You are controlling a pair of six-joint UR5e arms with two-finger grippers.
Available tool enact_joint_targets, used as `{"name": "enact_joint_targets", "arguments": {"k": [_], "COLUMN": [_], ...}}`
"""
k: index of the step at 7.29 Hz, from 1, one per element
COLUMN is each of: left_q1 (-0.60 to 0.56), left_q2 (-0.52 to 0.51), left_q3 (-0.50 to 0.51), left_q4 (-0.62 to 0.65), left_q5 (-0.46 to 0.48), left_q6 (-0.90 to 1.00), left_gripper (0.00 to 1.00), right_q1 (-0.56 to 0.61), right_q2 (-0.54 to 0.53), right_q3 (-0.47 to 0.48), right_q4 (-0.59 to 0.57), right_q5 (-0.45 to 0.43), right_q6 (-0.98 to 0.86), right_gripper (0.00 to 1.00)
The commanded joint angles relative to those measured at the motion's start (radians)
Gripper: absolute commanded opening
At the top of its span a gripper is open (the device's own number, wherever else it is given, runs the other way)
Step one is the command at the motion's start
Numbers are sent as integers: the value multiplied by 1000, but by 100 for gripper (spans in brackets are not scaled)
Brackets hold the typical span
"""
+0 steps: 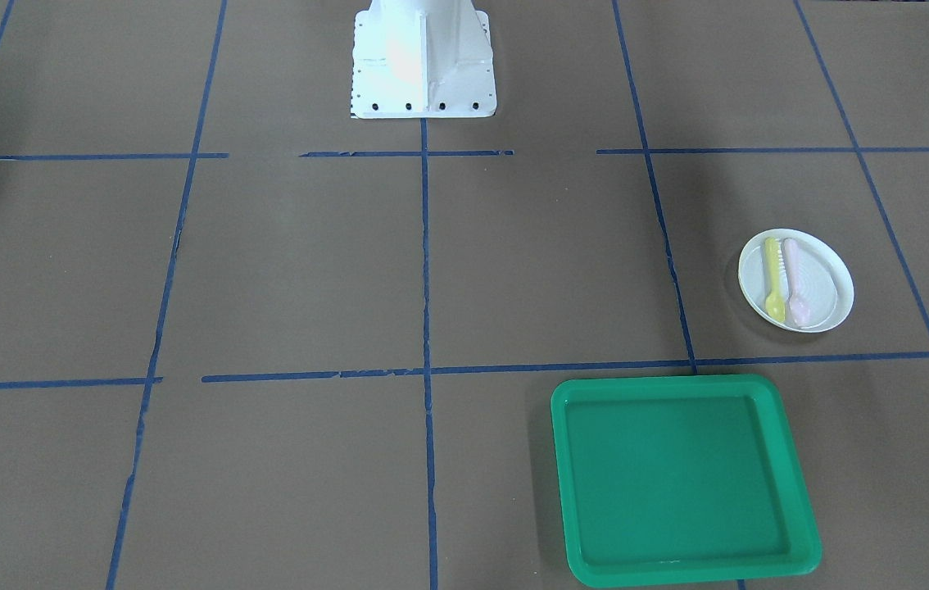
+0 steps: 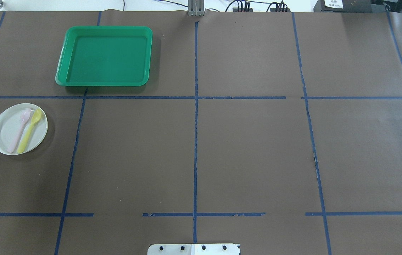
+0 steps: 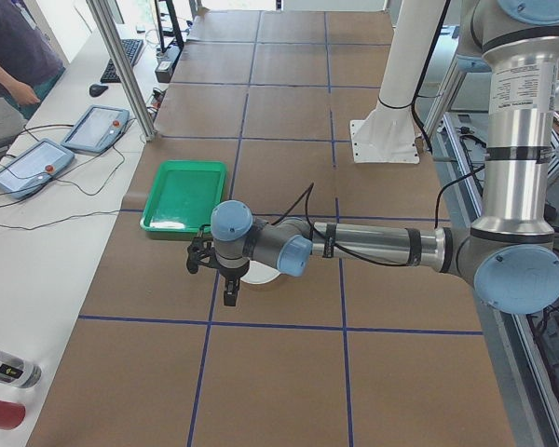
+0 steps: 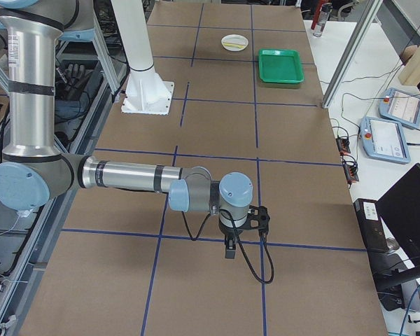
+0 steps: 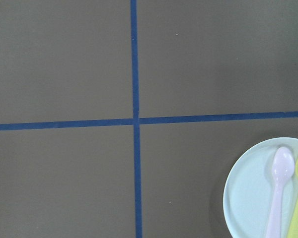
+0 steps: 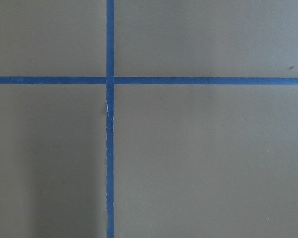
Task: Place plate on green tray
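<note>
A white round plate (image 2: 4, 131) lies on the brown table, with a pink spoon (image 2: 18, 131) and a yellow spoon (image 2: 29, 131) on it. The green tray (image 2: 105, 56) sits empty, just beyond the plate and toward the table's middle. In the front view, the plate (image 1: 829, 283) is right of and behind the tray (image 1: 669, 475). In the left side view, my left gripper (image 3: 229, 296) hangs over the plate (image 3: 261, 276), half hiding it; I cannot tell its state. Its wrist view shows the plate (image 5: 248, 198) at the lower right. My right gripper (image 4: 229, 252) hangs far from both; I cannot tell its state.
The white robot pedestal (image 1: 423, 61) stands at the table's middle near edge. Blue tape lines (image 2: 195, 141) grid the brown surface. A bench with control tablets (image 3: 93, 126) and a person (image 3: 19, 56) runs along the tray's side of the table.
</note>
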Motion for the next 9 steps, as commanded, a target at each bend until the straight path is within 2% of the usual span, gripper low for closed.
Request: {"name": "enact_joint_targets", "arguments": {"k": [1, 2, 5, 9], "left_q1": [128, 174, 251, 291], "left_q2": [-1, -5, -24, -62], "left_q3": [97, 110, 116, 187], "left_q4": [-193, -241, -246, -247], "left_q5": [29, 46, 68, 68], "left_q6": [-168, -241, -247, -247], "left_gripper": [100, 100, 100, 100], "right_q1": [0, 0, 0, 0], "right_q2": [0, 0, 0, 0], "right_q3": [-1, -1, 1, 1], "right_q4": [0, 0, 1, 0], "right_q5": [0, 0, 0, 0], "right_q6": [0, 0, 0, 0], "right_gripper": [100, 100, 100, 100]}}
